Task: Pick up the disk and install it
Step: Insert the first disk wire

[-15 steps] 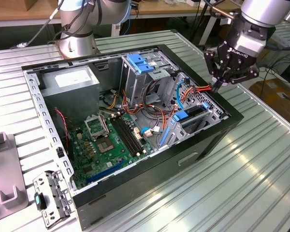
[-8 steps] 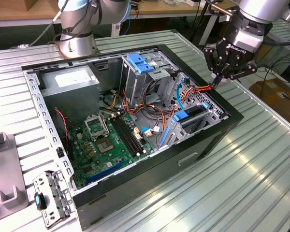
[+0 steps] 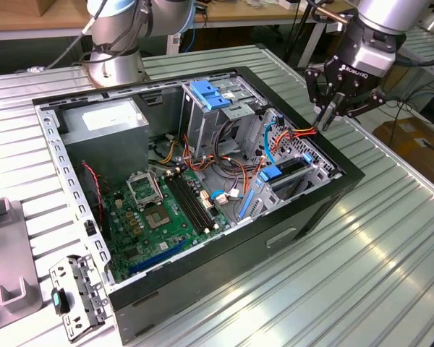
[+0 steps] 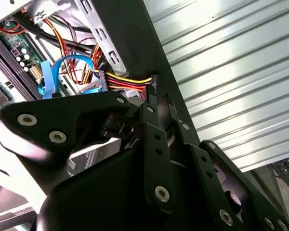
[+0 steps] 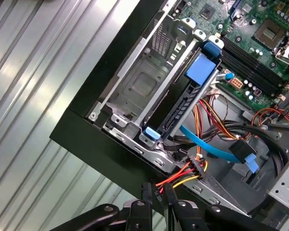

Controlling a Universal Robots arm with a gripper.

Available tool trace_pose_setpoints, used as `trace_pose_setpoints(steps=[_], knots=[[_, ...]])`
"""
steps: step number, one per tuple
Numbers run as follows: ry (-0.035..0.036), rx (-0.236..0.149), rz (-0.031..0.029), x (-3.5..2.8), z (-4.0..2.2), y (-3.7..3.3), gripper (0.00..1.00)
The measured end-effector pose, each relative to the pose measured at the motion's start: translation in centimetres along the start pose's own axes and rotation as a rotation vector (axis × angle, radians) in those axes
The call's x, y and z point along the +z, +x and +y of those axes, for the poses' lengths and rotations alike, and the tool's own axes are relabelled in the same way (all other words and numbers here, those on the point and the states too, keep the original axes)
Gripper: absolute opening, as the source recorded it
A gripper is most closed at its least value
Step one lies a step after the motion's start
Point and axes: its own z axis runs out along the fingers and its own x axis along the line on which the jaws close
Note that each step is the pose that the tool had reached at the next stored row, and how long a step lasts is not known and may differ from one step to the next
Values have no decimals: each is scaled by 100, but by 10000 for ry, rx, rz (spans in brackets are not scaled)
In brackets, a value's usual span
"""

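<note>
Ribbed metal tabletop (image 3: 390, 238) bears a black case (image 3: 224, 282) holding the blue-framed disk (image 5: 190, 91).

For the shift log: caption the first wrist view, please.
Pincer by the red-yellow cable at the case edge; disk sits in the grey cage.

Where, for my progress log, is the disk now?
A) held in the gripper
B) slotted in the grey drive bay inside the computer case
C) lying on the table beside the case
B: the first wrist view shows the disk standing on edge in the grey drive bay, with the gripper apart from it.
</note>
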Motion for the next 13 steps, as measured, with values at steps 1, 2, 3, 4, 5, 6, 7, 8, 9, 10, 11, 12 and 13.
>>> trace_pose_setpoints(steps=[1, 2, 3, 4, 5, 6, 7, 8, 9, 10, 11, 12, 13], knots=[[4, -161, -6, 4, 0, 0, 25], [12, -452, -18, 12, -1, 0, 25], [19, -805, -28, 23, 0, 0, 32], [22, -975, -33, 30, 0, 0, 32], [25, -1165, -39, 38, 0, -1, 32], [30, -1388, -46, 48, 1, -1, 32], [33, -1563, -51, 56, 1, -1, 32], [38, -1791, -58, 69, 1, -1, 32], [41, -1955, -63, 80, 1, -1, 32], [44, -2135, -68, 91, 2, -1, 32], [48, -2335, -75, 103, 2, -2, 32], [52, -2538, -80, 116, 2, -2, 32], [54, -2702, -84, 125, 1, -1, 32]])
